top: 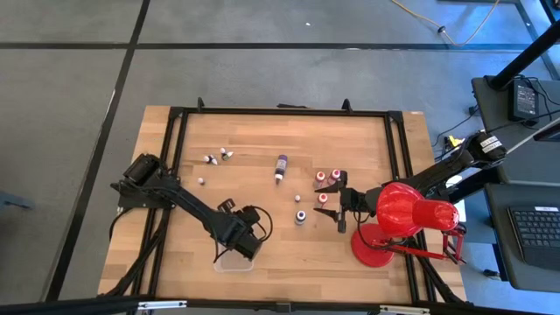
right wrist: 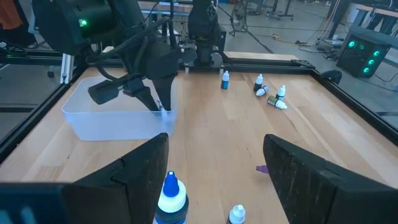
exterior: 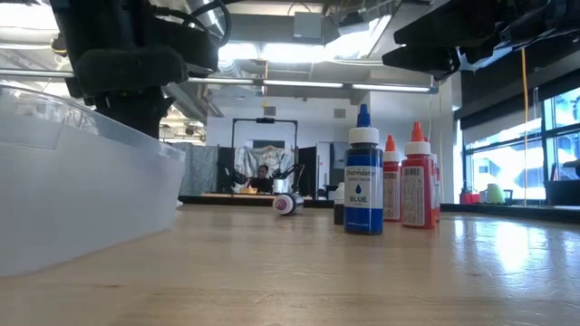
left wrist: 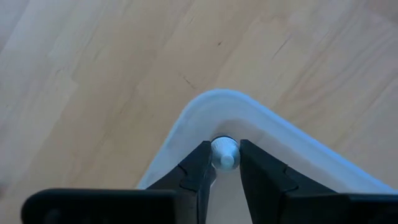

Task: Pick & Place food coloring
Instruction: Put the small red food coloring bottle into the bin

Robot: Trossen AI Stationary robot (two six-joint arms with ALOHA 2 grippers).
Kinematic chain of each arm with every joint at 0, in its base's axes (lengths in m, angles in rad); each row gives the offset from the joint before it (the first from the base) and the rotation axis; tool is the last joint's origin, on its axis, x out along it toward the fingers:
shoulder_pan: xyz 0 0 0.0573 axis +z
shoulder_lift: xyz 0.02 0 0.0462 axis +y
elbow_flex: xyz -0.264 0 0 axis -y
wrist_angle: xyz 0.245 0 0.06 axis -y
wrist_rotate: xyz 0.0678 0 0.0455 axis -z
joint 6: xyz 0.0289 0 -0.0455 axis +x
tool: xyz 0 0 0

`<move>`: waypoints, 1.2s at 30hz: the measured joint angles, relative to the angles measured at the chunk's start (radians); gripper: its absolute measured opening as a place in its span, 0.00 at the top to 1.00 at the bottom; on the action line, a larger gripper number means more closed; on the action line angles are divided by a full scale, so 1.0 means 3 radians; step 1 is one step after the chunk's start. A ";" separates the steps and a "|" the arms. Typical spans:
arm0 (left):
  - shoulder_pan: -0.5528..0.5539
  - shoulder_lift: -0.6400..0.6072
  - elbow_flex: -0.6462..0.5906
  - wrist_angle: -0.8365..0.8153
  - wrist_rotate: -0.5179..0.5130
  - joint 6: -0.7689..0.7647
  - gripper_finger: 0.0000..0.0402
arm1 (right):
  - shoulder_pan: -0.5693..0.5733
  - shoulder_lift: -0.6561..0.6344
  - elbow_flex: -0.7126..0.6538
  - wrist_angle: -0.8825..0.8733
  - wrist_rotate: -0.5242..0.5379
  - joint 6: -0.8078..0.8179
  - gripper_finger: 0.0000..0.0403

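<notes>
A clear plastic tray [top: 226, 265] sits near the table's front edge. My left gripper [left wrist: 225, 163] reaches down into one of its corners and is shut on a tiny food coloring bottle with a white cap [left wrist: 224, 153]. More food coloring bottles are on the table: white ones [top: 211, 160] far left, a longer purple one [top: 281, 166] lying mid-table, red ones [top: 327, 177], and a blue one [top: 300, 216] standing upright. My right gripper [top: 340, 205] hovers open among the red and blue bottles, holding nothing. My left gripper pinches the small bottle by its white cap [left wrist: 224, 147] between its two fingertips. The fingers come steeply from above, slanting down into the tray's corner [left wrist: 211, 99]. The bottle's body is hidden below the cap, so whether it rests on the tray floor does not show.
A big red desk lamp [top: 404, 214] stands at the table's right, right behind my right gripper. A black frame [top: 280, 112] runs round the tabletop. Bare wood lies between the tray and the standing bottles [exterior: 363, 181].
</notes>
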 joint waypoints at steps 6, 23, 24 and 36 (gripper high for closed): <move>0.0000 0.0000 0.0000 -0.0001 -0.0053 0.0003 0.80 | 0.0001 0.0001 0.0000 0.0000 0.0000 0.0004 0.34; 0.0000 0.0000 0.0000 -0.0003 -0.0060 0.0003 0.80 | 0.0000 0.0000 0.0000 0.0000 -0.0001 0.0010 0.34; 0.0000 0.0000 0.0000 -0.0003 -0.0060 0.0003 0.80 | 0.0001 0.0001 0.0000 0.0000 -0.0001 0.0010 0.34; 0.0000 -0.0001 0.0000 -0.0004 -0.0049 0.0003 0.80 | 0.0001 0.0000 0.0000 0.0000 -0.0001 0.0011 0.34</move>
